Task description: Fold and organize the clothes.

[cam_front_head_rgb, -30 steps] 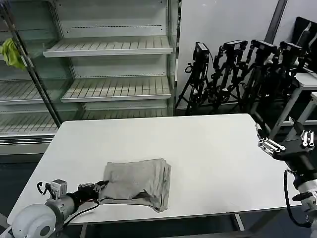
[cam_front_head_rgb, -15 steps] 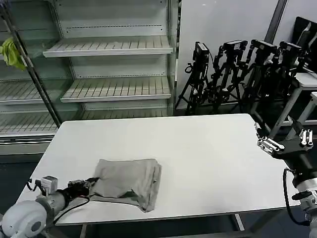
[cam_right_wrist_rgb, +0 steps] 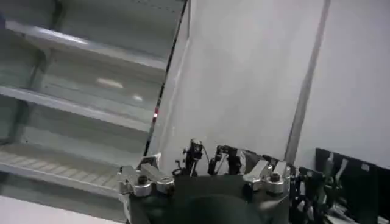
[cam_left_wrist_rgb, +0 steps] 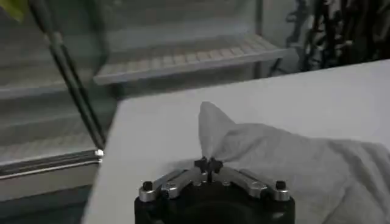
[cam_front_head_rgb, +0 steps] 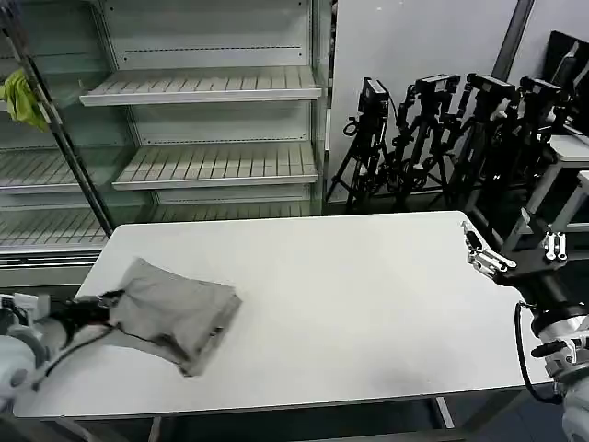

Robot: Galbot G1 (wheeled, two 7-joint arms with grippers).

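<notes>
Grey T-shirt (cam_front_head_rgb: 175, 311) pinched by left gripper (cam_left_wrist_rgb: 208, 164); right gripper (cam_front_head_rgb: 480, 261) spread.

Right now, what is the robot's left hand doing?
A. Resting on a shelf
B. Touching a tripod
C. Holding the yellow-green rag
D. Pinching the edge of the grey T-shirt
D. In the left wrist view the left hand has its fingers closed on a raised corner of the folded grey T-shirt, which lies on the white table near its left end.
</notes>
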